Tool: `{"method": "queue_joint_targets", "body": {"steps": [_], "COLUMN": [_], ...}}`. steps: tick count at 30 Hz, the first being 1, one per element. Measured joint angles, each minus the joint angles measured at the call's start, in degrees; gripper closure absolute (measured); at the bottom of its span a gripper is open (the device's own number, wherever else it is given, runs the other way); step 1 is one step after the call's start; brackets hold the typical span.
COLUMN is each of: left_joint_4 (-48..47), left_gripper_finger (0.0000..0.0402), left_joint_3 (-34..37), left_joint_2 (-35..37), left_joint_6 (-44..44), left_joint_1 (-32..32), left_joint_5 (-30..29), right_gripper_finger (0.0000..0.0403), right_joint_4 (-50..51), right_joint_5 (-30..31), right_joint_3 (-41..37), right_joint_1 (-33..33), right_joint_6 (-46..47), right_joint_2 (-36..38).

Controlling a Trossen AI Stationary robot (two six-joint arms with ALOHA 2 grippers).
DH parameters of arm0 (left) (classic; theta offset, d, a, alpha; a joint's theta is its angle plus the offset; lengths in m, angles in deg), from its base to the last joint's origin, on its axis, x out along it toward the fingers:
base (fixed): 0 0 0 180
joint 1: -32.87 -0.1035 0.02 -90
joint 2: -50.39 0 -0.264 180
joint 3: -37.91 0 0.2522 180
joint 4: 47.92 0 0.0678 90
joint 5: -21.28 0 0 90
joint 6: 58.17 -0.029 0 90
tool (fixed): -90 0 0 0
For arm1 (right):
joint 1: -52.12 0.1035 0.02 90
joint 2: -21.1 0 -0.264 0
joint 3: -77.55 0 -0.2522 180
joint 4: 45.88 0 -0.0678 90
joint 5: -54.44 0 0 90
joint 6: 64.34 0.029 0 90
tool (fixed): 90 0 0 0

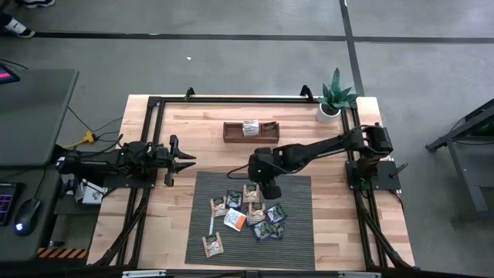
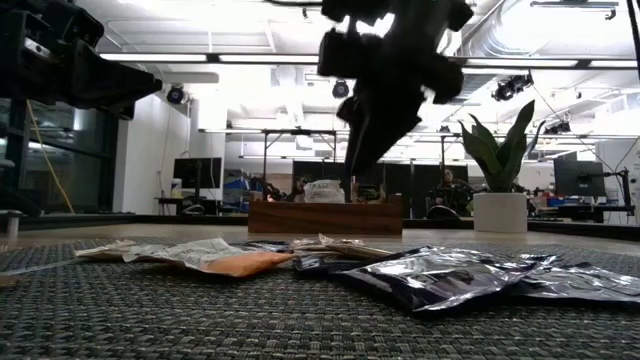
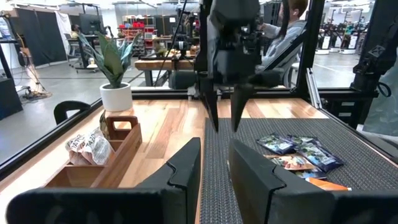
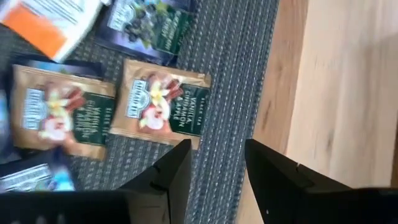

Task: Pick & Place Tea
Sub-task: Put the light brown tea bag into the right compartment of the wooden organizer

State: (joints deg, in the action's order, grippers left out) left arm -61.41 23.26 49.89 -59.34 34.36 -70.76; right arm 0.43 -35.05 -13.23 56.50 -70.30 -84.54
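Observation:
Several small flat tea sachets (image 1: 247, 212), tan, orange, white and dark, lie loose on a grey mat (image 1: 297, 232). One more sachet (image 1: 250, 128) lies in the wooden tray (image 1: 231, 133) past the mat. My right gripper (image 1: 266, 188) hangs open, fingers down, over the mat's far edge. In the right wrist view it (image 4: 217, 165) stands just short of a tan sachet (image 4: 160, 109) and touches nothing. In the low view it (image 2: 365, 150) is clear of the mat. My left gripper (image 1: 184, 161) waits open, level, at the table's left, above bare wood.
A potted plant (image 1: 333, 99) stands at the far right corner. The black frame rail (image 1: 231, 99) runs round the table. Bare wood (image 1: 208, 158) lies between the tray and the mat, and more to the mat's right (image 4: 336, 93). A thin white strip (image 1: 212, 218) lies among the sachets.

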Motion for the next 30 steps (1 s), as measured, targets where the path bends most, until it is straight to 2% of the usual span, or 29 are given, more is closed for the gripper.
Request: {"method": "queue_joint_targets", "body": {"steps": [5, 14, 30], "left_joint_4": [0.01, 0.0, 0.0], "left_gripper_finger": [0.0319, 0.0319, 0.0319], "left_joint_3": [-0.01, -0.02, 0.01], "left_joint_2": [0.01, 0.01, 0.01], "left_joint_6": [0.01, 0.01, -0.01], "left_joint_1": [0.01, 0.01, 0.02], "left_joint_5": [0.02, 0.02, 0.02], "right_gripper_finger": [0.0256, 0.0255, 0.0199], "right_joint_4": [-1.38, 0.6, 0.99], "right_joint_5": [-0.02, 0.31, 0.42], "right_joint_3": [0.42, 6.6, 8.21], "right_joint_1": [0.47, 1.68, 2.01], "right_joint_6": [1.57, 2.54, 5.97], "right_joint_2": [-3.21, -9.28, -13.73]}}
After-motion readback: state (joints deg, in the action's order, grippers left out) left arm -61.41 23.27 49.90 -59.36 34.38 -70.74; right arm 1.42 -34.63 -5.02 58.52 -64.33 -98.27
